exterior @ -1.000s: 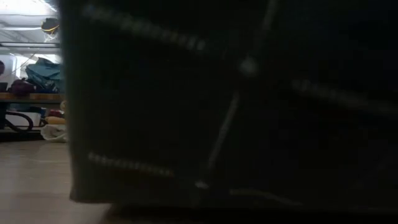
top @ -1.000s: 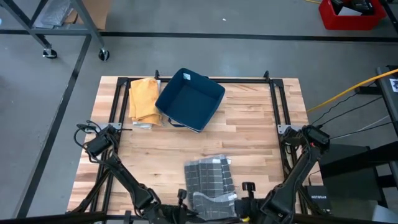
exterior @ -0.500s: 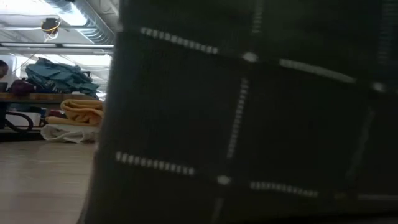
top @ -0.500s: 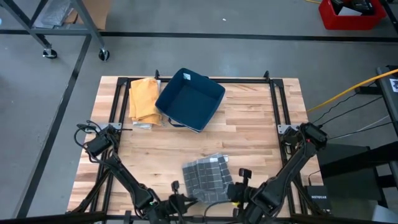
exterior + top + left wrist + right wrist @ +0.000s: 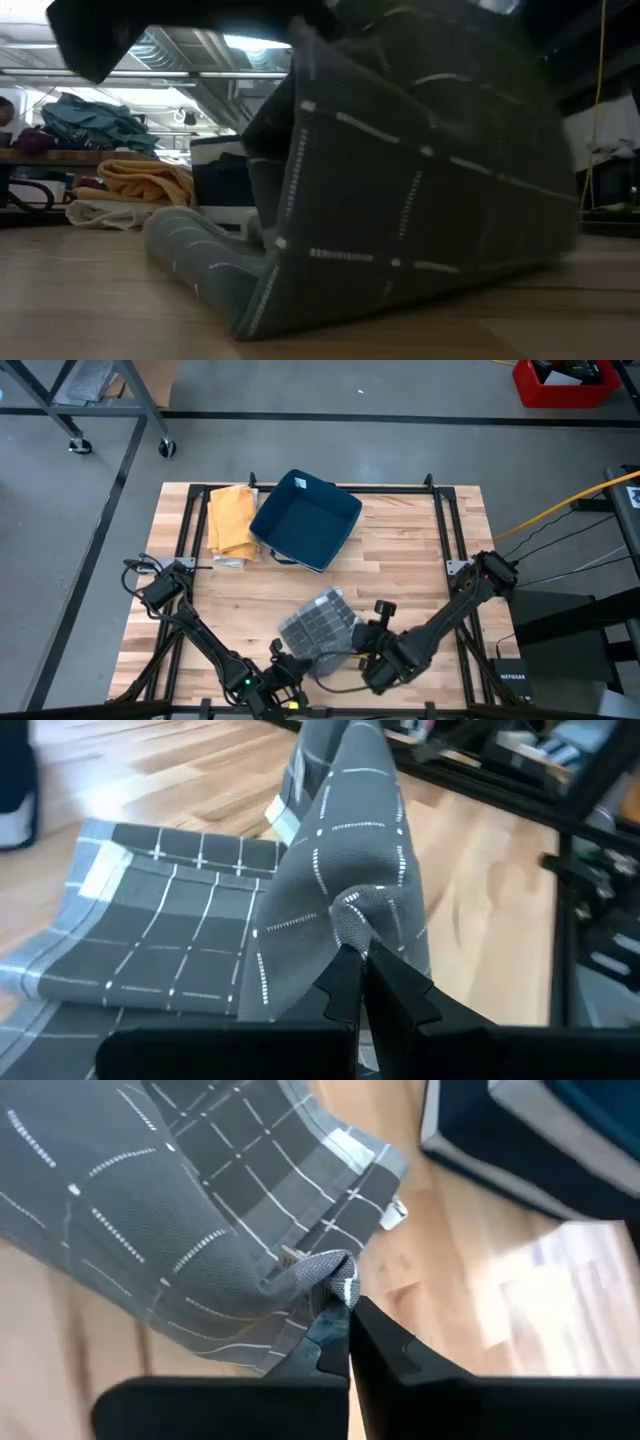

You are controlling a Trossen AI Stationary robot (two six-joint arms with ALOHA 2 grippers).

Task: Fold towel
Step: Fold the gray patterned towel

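- The left hand [image 5: 362, 970], at about 7 o'clock on the surface [image 5: 400, 550], is clamped on a pinched corner of the grey checked towel [image 5: 320, 628].
- The right hand [image 5: 345, 1320], at about 5 o'clock, is clamped on another corner of the towel; its arm reaches in from the 3 o'clock edge.
- The towel sits near the 6 o'clock edge, between the two hands, one part flat on the wood and the held part lifted and draped over it.
- From table height the towel rises like a tent, with a rolled fold resting on the wood at its base.
- A dark blue bin [image 5: 305, 520] lies tilted toward 12 o'clock, only a small gap from the towel.
- A yellow cloth [image 5: 231, 520] rests just beside the bin, on its 9 o'clock side, on top of a white cloth [image 5: 100, 212].
- The right wrist view shows the bin close beyond the towel's far edge.
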